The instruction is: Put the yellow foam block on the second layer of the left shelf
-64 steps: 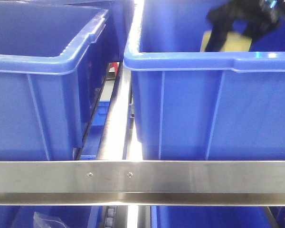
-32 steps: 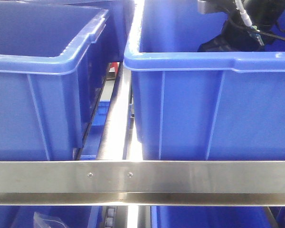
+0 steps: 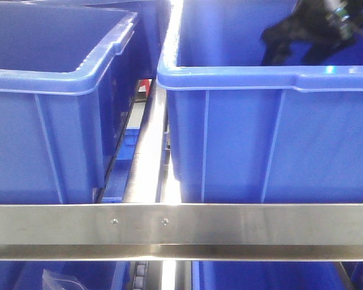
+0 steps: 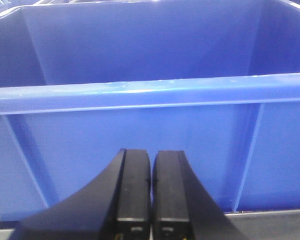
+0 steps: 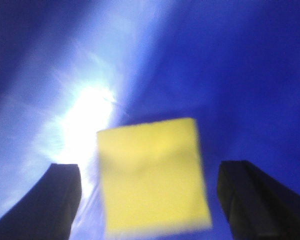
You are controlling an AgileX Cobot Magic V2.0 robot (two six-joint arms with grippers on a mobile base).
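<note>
The yellow foam block shows blurred in the right wrist view, lying on the blue floor of a bin. My right gripper is open around it, with a clear gap between the block and each dark finger. From the front, the right gripper hangs inside the right blue bin, whose wall hides the block. My left gripper is shut on nothing, facing the front wall of a blue bin.
A second blue bin stands at the left, with a narrow gap and a metal rail between the two bins. A steel shelf beam crosses the front. More blue bins sit on the layer below.
A second ago the yellow block showed above the right bin's rim by the right gripper. The gripper then dipped into the bin, and the block has dropped out of the front view.
</note>
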